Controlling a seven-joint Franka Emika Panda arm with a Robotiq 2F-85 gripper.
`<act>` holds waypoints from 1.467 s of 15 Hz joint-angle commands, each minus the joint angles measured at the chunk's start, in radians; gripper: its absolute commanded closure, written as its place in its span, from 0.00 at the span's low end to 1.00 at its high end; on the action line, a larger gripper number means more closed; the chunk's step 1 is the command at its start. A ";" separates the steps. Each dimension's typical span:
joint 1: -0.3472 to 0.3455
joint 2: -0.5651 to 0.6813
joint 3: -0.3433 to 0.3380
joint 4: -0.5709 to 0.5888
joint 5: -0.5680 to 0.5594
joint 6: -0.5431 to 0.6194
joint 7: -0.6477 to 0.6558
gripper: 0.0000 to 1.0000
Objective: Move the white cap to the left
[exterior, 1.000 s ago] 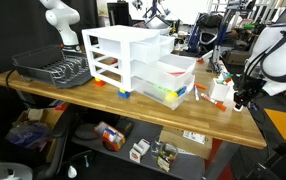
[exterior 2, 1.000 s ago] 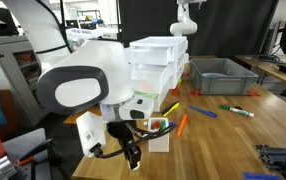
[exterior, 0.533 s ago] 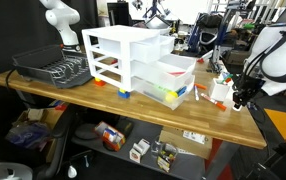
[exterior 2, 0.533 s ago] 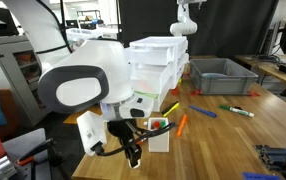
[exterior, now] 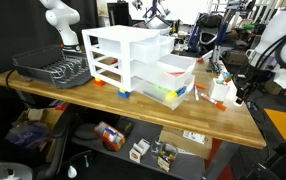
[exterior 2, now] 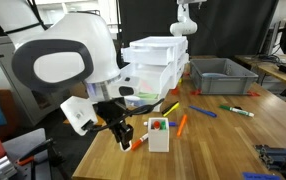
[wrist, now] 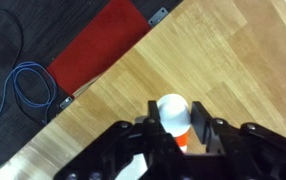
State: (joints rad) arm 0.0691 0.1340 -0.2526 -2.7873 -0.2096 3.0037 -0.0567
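Note:
In the wrist view my gripper (wrist: 173,118) is shut on the white cap (wrist: 171,106), a small round lid seen from above between the two black fingers. A bit of orange (wrist: 183,142) shows just under the cap. The wooden table (wrist: 223,60) lies below, with its edge running diagonally and dark floor beyond. In both exterior views the gripper (exterior 2: 124,137) (exterior: 241,97) hangs a little above the table near its end, beside a white boxy object with red-orange parts (exterior 2: 159,135). The cap itself shows as a small white spot there.
A white plastic drawer unit (exterior: 133,60) (exterior 2: 158,60) stands mid-table with lower drawers pulled out. A black dish rack (exterior: 53,68) sits at the far end. Loose markers (exterior 2: 205,112) lie on the wood. A red mat (wrist: 103,50) and blue cable (wrist: 28,90) are on the floor.
The arm has risen and swung; the gripper now hangs higher above the table and further from the white boxy object than a second ago.

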 commanded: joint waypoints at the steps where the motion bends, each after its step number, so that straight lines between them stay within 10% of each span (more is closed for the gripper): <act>1: -0.045 -0.105 0.139 0.006 0.077 -0.104 -0.102 0.88; 12: 0.050 -0.032 0.364 0.013 0.148 -0.097 -0.096 0.88; 22: 0.197 0.118 0.164 0.095 -0.270 0.003 0.239 0.88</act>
State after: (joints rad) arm 0.2050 0.2078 -0.0172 -2.7277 -0.3960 2.9770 0.0968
